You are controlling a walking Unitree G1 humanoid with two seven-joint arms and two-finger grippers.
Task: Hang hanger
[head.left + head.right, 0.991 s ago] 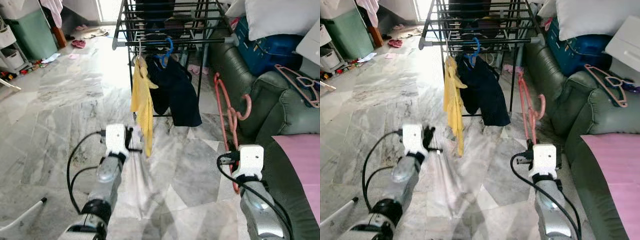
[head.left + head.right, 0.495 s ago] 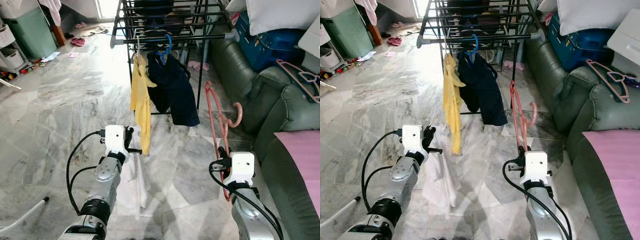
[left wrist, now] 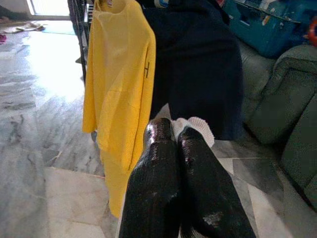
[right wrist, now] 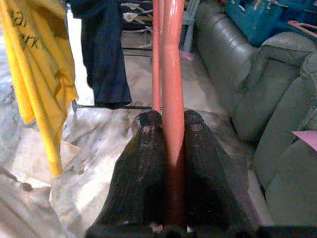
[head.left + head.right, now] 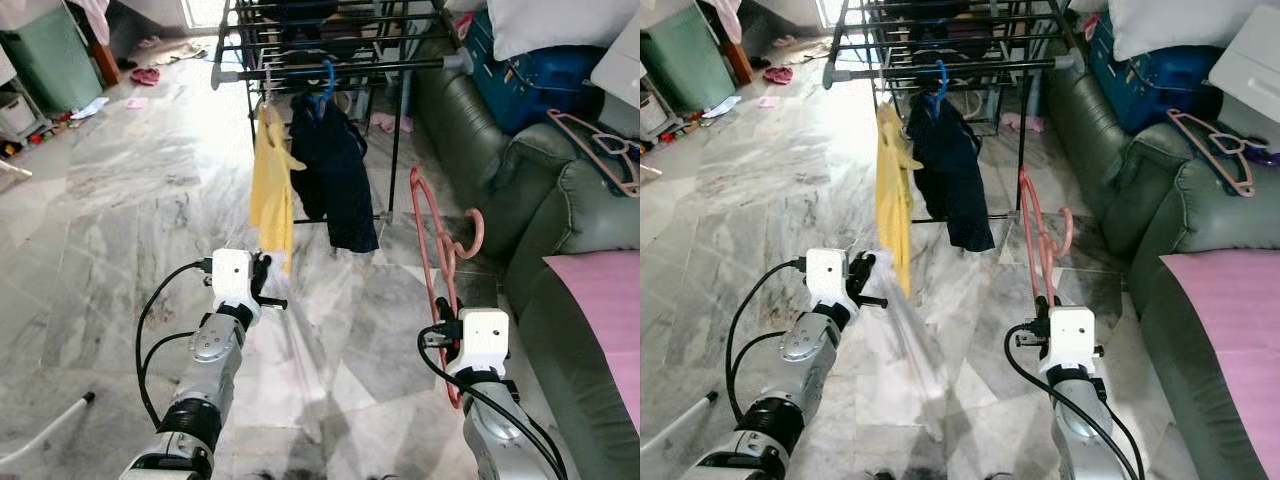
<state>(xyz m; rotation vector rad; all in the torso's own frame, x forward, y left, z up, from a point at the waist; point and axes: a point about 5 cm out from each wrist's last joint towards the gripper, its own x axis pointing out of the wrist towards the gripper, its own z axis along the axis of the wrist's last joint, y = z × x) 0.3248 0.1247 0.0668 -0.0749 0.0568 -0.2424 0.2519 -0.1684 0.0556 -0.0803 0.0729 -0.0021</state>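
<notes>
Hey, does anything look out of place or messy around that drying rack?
Yes. A pink hanger lies loose on the green sofa instead of on the drying rack, and pink items are scattered on the floor beyond it.

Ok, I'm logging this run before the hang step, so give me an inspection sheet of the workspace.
Surface: grey marble floor.
Job's things: pink hanger upright in right gripper; drying rack ahead with yellow shirt and dark garment.
Clutter: small items on far floor.
Grippers: right jaws clamp the hanger; left gripper pinches white cloth.
Cables: black loops at both wrists.
Surroundings: green sofa, second hanger on it.
</notes>
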